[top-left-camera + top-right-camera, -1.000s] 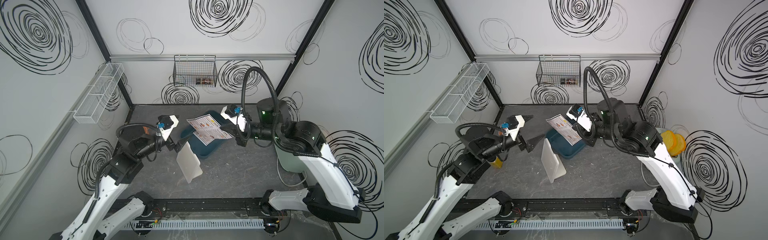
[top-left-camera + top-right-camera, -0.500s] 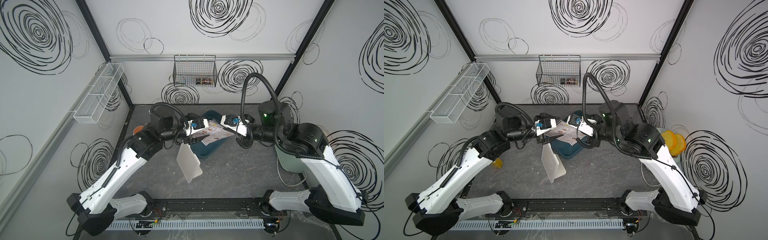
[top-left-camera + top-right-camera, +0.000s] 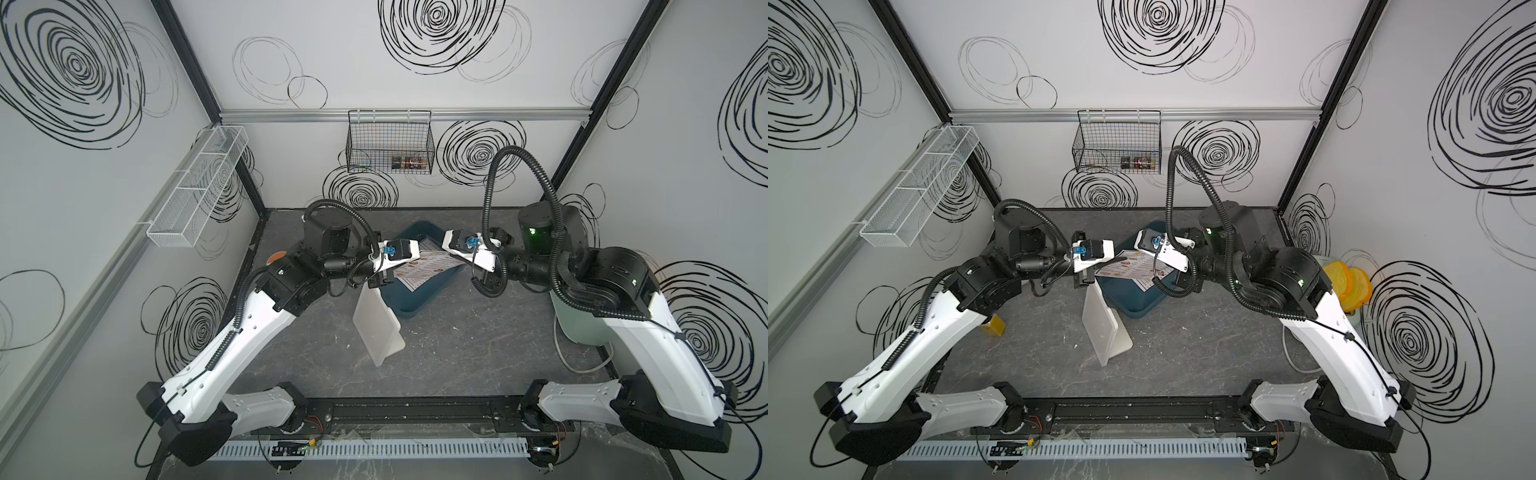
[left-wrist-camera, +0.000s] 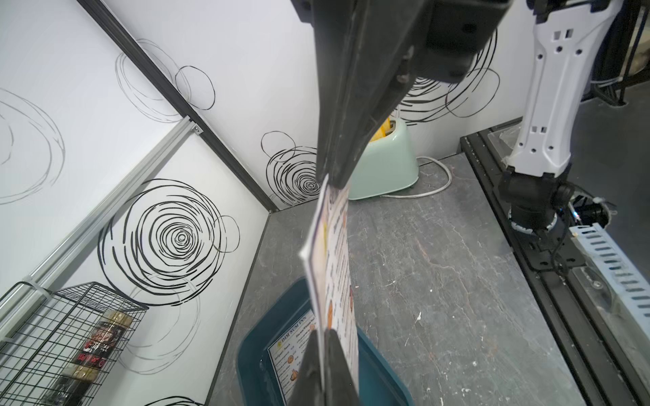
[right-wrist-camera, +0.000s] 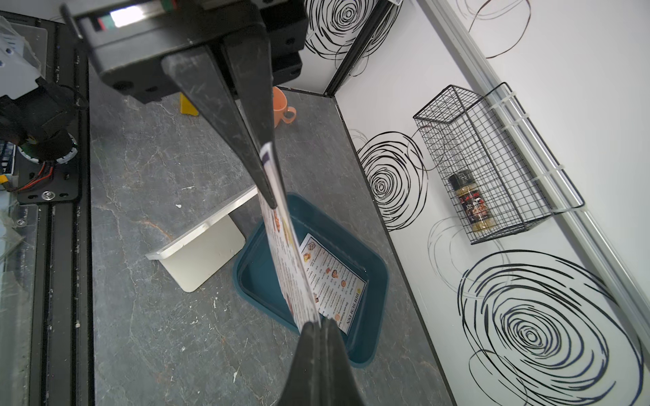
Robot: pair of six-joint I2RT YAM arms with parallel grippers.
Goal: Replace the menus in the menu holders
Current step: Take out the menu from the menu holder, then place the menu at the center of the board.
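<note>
In both top views the wrist housings cover the fingertips of the right gripper (image 3: 459, 261) and the right end of the held menu (image 3: 428, 268), whose print is too small to read. The right gripper's pads press that menu. The second menu (image 4: 290, 358), in the tray (image 4: 248, 365) below both grippers, is half covered and cut by the frame edge in the left wrist view. The menu holder (image 3: 376, 320) beside the left gripper shows only its back. The toaster (image 3: 575, 328), behind the right gripper, is mostly under the right arm; the mug (image 3: 275, 257) barely shows behind the left gripper.
</note>
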